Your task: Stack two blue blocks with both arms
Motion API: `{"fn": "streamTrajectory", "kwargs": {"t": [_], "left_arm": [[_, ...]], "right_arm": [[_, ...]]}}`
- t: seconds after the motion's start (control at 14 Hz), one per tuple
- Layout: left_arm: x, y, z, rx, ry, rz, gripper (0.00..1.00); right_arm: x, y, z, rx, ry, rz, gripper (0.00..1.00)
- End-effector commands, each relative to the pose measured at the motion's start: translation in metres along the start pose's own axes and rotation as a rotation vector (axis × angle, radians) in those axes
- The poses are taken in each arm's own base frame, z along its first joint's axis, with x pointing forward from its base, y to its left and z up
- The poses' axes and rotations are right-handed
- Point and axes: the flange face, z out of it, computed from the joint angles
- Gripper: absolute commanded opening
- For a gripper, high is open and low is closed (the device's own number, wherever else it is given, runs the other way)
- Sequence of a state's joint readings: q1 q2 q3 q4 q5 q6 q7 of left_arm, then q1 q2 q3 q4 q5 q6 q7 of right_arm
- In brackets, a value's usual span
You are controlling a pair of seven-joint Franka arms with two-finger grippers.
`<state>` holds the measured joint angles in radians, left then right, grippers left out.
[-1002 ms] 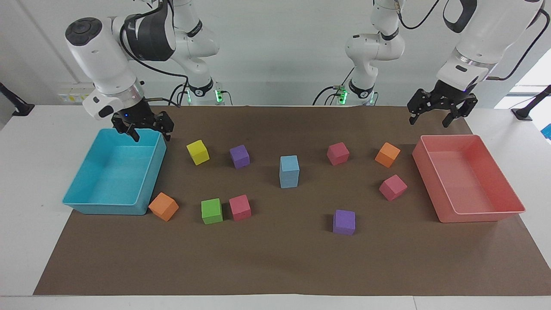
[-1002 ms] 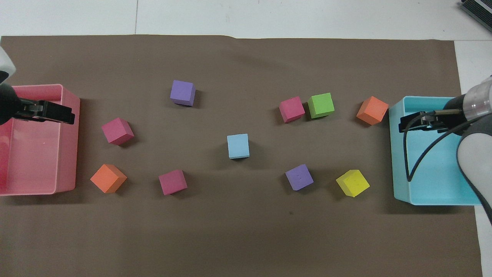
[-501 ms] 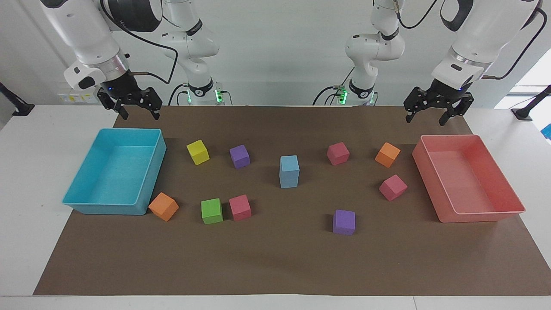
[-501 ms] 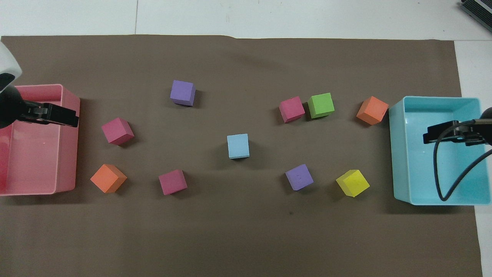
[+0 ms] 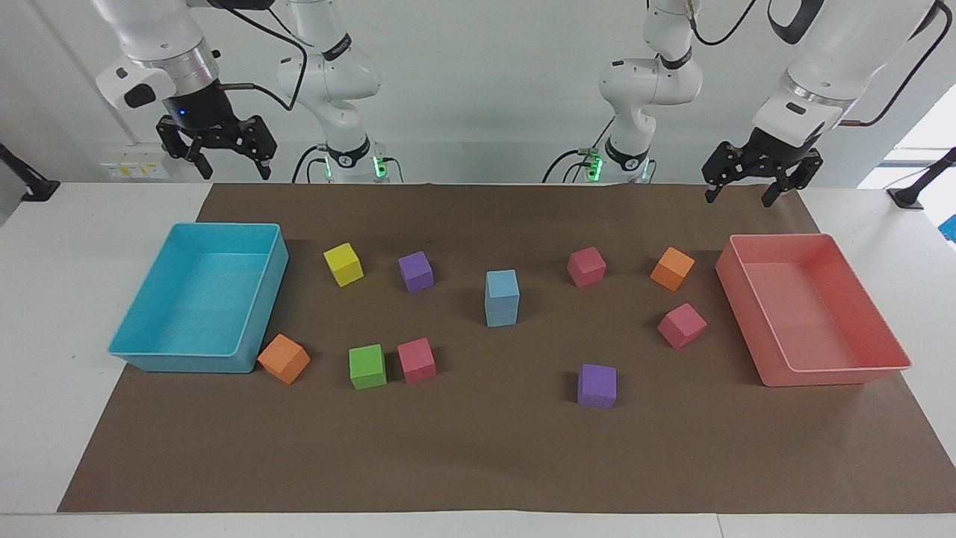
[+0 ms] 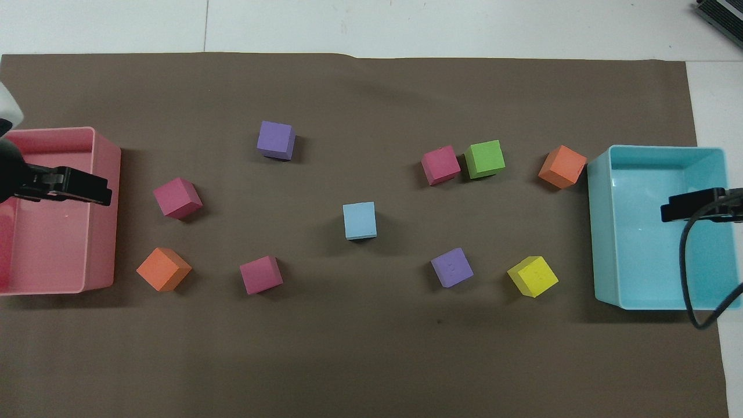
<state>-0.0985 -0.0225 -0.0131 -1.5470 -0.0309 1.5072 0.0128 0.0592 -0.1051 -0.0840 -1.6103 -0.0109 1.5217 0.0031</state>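
Note:
Two sky-blue blocks stand as a stack in the middle of the brown mat, the upper blue block (image 5: 502, 285) squarely on the lower blue block (image 5: 501, 312). From overhead only the top one (image 6: 359, 220) shows. My left gripper (image 5: 739, 196) hangs open and empty in the air at the pink tray's (image 5: 881, 369) end, and overhead it (image 6: 87, 188) shows over that tray. My right gripper (image 5: 233, 172) hangs open and empty, high at the turquoise tray's (image 5: 179, 364) end, and overhead it (image 6: 679, 212) shows over that tray. Neither gripper touches the stack.
Loose cubes lie around the stack: yellow (image 5: 343, 264), two purple (image 5: 416, 271) (image 5: 597, 385), green (image 5: 367, 366), three pink (image 5: 416, 360) (image 5: 586, 267) (image 5: 682, 325) and two orange (image 5: 284, 359) (image 5: 672, 268). Both trays are empty.
The right gripper has risen higher above the turquoise tray and drawn back toward the robots. The left gripper has risen a little. The stack and the cubes have not moved.

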Motion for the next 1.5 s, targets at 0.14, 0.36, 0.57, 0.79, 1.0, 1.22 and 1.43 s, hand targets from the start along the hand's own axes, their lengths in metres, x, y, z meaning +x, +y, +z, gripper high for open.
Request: {"fn": "streamTrajectory", "kwargs": {"t": [0.14,0.36,0.57,0.79,1.0,1.22,1.43], "left_arm": [[-0.0157,-0.0004,-0.0118,0.021,-0.024,-0.015,1.0],[-0.0152,-0.0008,-0.0118,0.024,-0.024,-0.016,1.0],[-0.0157,0.0009,-0.0118,0.024,-0.024,-0.034,1.0],[-0.0151,0.0001,-0.0119,0.025,-0.022,-0.075,1.0],[-0.0146,0.0001,-0.0122,0.025,-0.017,-0.075,1.0],[-0.0141,-0.002,-0.0127,0.021,-0.013,-0.083,1.0],[-0.0136,-0.0028,-0.0131,0.021,-0.008,-0.086,1.0]], "right_arm": [[-0.0071,0.0075,-0.0168,-0.086,-0.02,-0.01,1.0],[-0.0102,0.0094,-0.0163,0.032,-0.024,0.001,1.0],[-0.0092,0.0077,-0.0155,0.028,-0.014,-0.03,1.0],[-0.0098,0.0078,-0.0154,0.02,-0.016,-0.031,1.0],[-0.0101,0.007,-0.0142,0.02,-0.018,-0.026,1.0],[-0.0093,0.0074,-0.0144,0.017,-0.015,-0.026,1.0],[-0.0086,0.005,-0.0149,0.017,-0.009,-0.029,1.0]]}}
